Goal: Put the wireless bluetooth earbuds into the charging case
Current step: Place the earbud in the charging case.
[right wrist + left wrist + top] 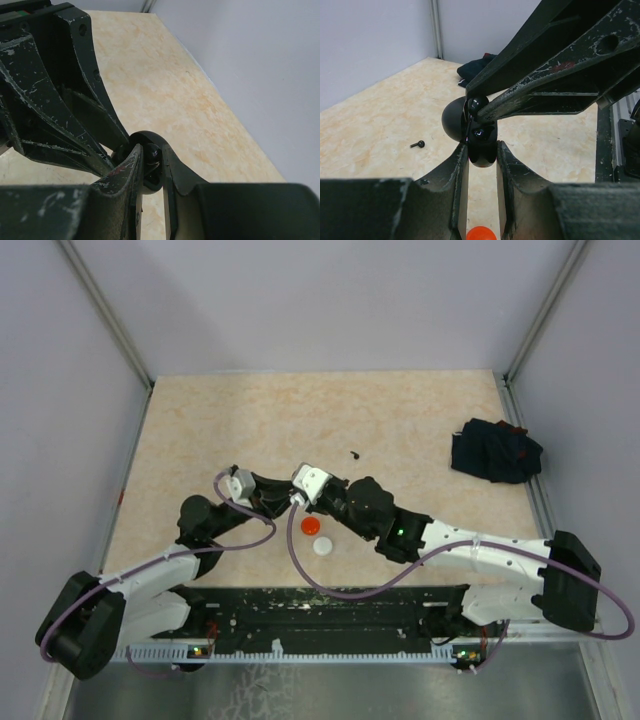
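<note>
Left end effector (481,152) nearly closed, clamped on black charging case (454,121), lid open, at tabletop (380,110) centre. Right end effector (479,111) pinched shut on black earbud (476,103), tip at case mouth.
Risks: earbud skewed to socket, would likely jam or pop out on release; push could twist case in clamp; end effectors could clash.
Left wrist view showed earbud meeting case, plus second black earbud (418,144) loose on tabletop, just far of tips. Right wrist view hid seating behind own fingers (125,172). Top view alone showed white disc (323,546) beside red disc (311,525), near of both tips.
</note>
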Robot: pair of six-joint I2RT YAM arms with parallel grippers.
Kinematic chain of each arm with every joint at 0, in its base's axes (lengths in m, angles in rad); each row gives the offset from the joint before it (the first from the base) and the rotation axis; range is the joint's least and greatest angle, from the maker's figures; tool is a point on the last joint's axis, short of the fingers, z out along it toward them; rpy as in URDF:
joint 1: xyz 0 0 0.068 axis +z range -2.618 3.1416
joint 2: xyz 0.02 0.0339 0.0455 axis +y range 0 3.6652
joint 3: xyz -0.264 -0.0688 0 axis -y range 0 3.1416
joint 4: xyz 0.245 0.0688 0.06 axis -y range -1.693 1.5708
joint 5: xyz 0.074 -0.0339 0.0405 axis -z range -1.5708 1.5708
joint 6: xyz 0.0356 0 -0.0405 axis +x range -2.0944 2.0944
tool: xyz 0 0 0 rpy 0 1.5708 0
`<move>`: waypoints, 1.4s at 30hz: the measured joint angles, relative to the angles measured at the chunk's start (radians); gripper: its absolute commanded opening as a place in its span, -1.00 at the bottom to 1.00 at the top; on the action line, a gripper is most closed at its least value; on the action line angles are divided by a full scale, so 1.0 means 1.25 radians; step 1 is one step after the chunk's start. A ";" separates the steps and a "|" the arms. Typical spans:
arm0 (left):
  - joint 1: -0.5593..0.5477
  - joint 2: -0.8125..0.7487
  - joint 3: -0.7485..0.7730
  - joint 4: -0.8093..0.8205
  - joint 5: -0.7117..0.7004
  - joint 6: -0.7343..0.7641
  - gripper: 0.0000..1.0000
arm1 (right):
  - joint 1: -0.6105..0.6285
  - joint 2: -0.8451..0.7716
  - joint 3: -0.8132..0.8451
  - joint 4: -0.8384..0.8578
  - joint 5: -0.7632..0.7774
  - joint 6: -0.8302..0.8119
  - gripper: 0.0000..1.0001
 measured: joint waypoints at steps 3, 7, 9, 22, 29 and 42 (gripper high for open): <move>0.000 -0.002 0.000 -0.014 -0.008 0.003 -1.00 | 0.000 0.000 0.003 -0.013 0.000 0.013 -0.96; 0.000 -0.003 0.000 -0.018 -0.019 0.002 -1.00 | 0.000 -0.001 0.005 -0.023 0.000 0.026 -0.96; 0.000 -0.005 0.000 -0.016 -0.024 0.002 -1.00 | 0.000 -0.001 0.005 -0.031 -0.002 0.032 -0.96; 0.000 -0.002 0.000 -0.004 -0.017 -0.013 -1.00 | 0.001 -0.001 0.025 -0.073 0.002 0.067 -0.54; 0.000 0.006 -0.007 0.016 -0.012 -0.014 -1.00 | 0.004 -0.001 0.041 -0.108 0.026 0.087 -0.36; 0.000 0.006 -0.014 0.027 -0.017 -0.013 -1.00 | -0.010 -0.038 0.057 -0.212 0.024 0.150 0.00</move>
